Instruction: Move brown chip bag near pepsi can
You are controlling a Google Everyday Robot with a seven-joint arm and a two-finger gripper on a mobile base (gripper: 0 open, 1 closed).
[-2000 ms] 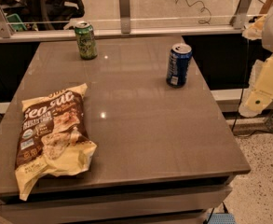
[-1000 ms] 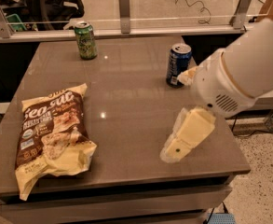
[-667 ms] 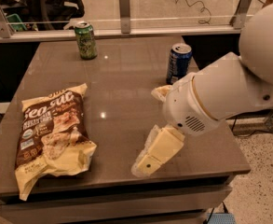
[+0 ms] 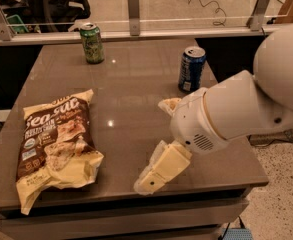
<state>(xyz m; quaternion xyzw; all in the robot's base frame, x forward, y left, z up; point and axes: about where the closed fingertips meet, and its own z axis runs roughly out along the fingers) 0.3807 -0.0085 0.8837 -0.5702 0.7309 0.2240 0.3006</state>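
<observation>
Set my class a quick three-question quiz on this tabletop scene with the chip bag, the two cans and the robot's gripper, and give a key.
1. True or false: the brown chip bag is touching the pepsi can.
2. Which thing stands nearest the far left corner of the table? A) green can B) pepsi can C) brown chip bag
3. Fill in: in the camera view, the gripper is near the table's front edge, to the ____ of the brown chip bag.
Key: 1 false, since bare table lies between them; 2 A; 3 right.
</observation>
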